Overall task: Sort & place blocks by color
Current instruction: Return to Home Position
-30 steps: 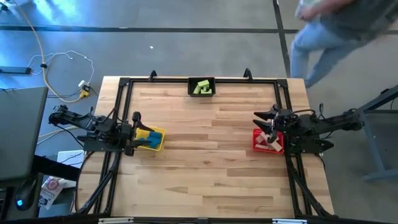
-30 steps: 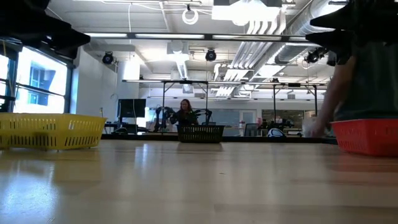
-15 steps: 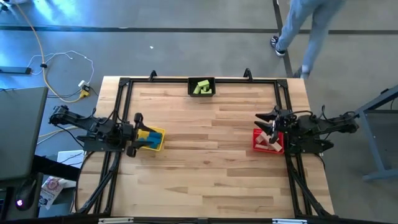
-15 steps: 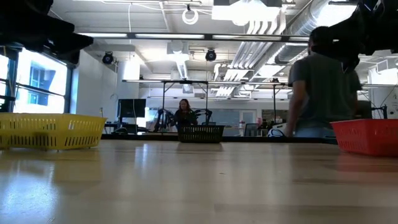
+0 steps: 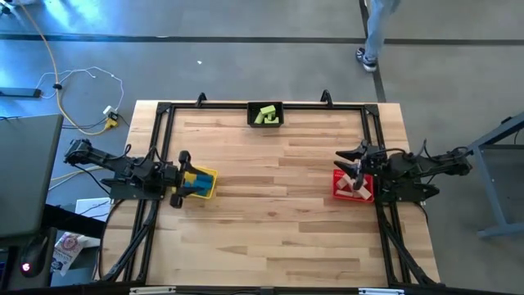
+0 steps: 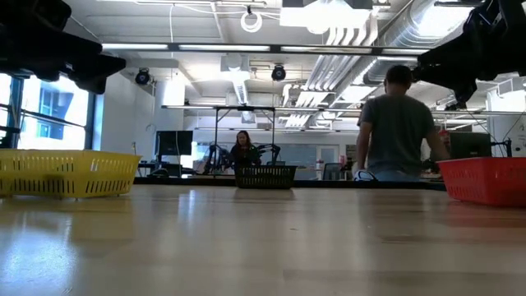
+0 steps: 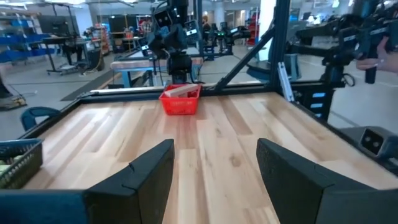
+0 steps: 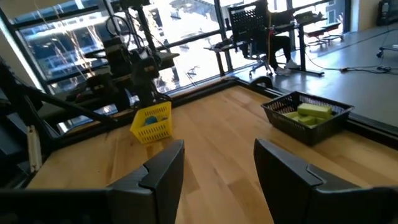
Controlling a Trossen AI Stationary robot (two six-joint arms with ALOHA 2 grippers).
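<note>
Both hands empty

Half open, the left hand (image 5: 181, 177) hangs over the yellow bin (image 5: 210, 185) of blue blocks (image 5: 191, 182) at the left edge of the table (image 5: 278, 217). The right hand (image 5: 357, 169), about as open, hangs over the red bin (image 5: 339, 188) of plain-wood blocks (image 5: 359, 191) at the right edge. At the far edge, green blocks (image 5: 266, 115) lie in the black bin (image 5: 250, 115).

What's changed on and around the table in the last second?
The person in the grey shirt walked away from the table's far right corner, deeper into the room. Nothing was grasped or released. The left gripper at the yellow plastic bin and the right gripper over the red plastic bin barely moved, both open. The wooden blocks stayed in their bins.
</note>
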